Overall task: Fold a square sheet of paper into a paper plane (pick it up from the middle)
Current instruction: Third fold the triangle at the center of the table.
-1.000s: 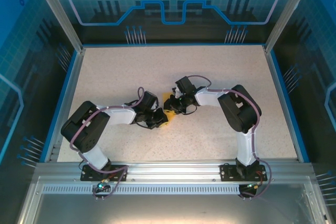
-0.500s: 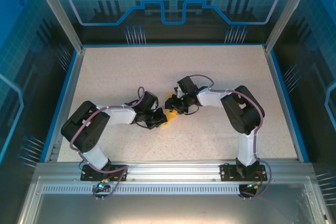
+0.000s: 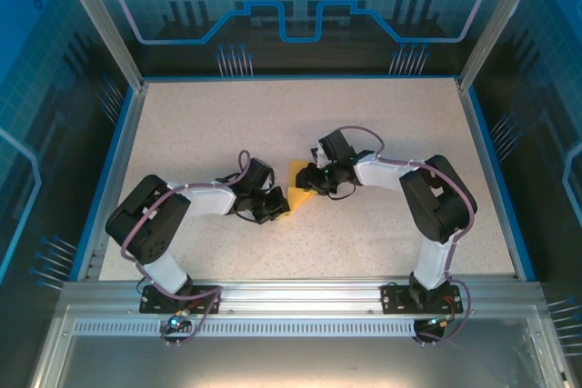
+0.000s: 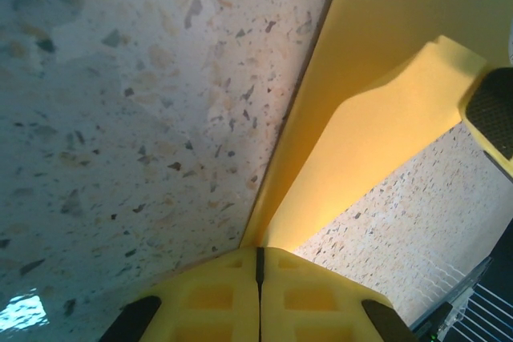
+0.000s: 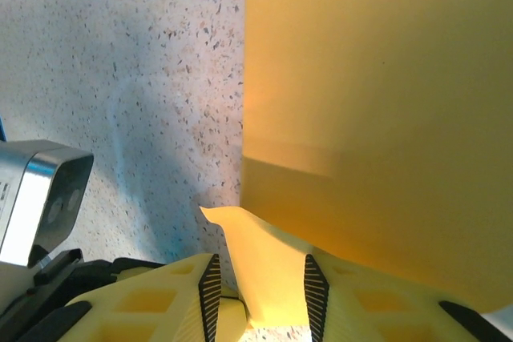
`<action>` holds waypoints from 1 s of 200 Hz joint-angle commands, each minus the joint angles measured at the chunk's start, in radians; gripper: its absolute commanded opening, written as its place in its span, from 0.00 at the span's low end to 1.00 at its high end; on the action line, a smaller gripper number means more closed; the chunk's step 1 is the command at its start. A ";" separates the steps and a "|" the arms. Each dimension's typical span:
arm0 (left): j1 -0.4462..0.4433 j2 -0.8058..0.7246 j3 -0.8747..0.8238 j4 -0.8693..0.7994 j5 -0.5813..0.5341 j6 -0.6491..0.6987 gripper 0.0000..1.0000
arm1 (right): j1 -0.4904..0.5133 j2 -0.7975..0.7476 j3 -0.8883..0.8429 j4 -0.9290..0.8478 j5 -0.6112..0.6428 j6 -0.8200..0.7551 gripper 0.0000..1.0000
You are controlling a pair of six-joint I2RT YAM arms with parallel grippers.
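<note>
Paper of a plain orange-yellow, unmarked, the square sheet of paper sits near the middle of the top external view. It rests on the speckled table and shows there as a small wedge between the two grippers. The left gripper meets it from the lower left and the right gripper from the right.

In the left wrist view the left gripper stands at the bottom centre with its yellow fingers pressed together along a thin seam. The sheet rises out of that seam toward the upper right, so the gripper pinches one edge of it. From here the paper is no flat square. A long straight crease runs up its left side, and a paler, brighter flap lies over a deeper yellow layer. At the right edge of the frame a dark ribbed pad touches the flap's outer corner.

In the right wrist view the sheet fills the upper right as a smooth, flat face with a straight vertical left edge. A shaded band crosses it low down. A curled corner of it dips into the right gripper at the bottom centre. The jaws stand partly apart around that corner. Whether the pads press it cannot be told.
</note>
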 commanded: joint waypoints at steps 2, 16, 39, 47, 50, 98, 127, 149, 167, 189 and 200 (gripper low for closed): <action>-0.006 -0.003 0.015 -0.031 -0.005 -0.013 0.09 | 0.012 -0.030 0.001 -0.037 0.016 -0.056 0.34; -0.006 -0.004 0.015 -0.029 -0.004 -0.018 0.09 | 0.020 -0.019 0.008 -0.040 0.011 -0.059 0.34; -0.005 -0.006 0.016 -0.022 -0.001 -0.029 0.09 | 0.034 0.009 0.030 -0.049 0.008 -0.053 0.33; -0.005 -0.009 0.017 -0.018 0.001 -0.032 0.09 | 0.040 0.016 0.033 -0.047 0.007 -0.048 0.33; -0.006 -0.009 0.017 -0.017 0.001 -0.035 0.09 | 0.042 0.018 0.033 -0.047 0.006 -0.047 0.33; 0.003 -0.040 0.032 -0.012 0.014 -0.027 0.20 | 0.046 0.047 0.033 -0.054 0.048 -0.011 0.32; 0.031 -0.095 0.033 -0.023 0.030 0.000 0.31 | 0.040 0.060 0.034 -0.043 0.062 0.016 0.31; 0.070 -0.124 0.042 -0.051 0.029 0.036 0.36 | 0.034 0.062 0.031 -0.040 0.070 0.027 0.31; 0.106 -0.110 0.075 -0.067 0.028 0.067 0.37 | 0.031 0.058 0.027 -0.037 0.075 0.031 0.31; 0.141 -0.050 0.145 -0.057 0.021 0.100 0.37 | 0.030 0.055 0.023 -0.034 0.082 0.038 0.30; 0.149 -0.008 0.192 -0.048 0.019 0.114 0.36 | 0.031 0.054 0.021 -0.035 0.086 0.039 0.30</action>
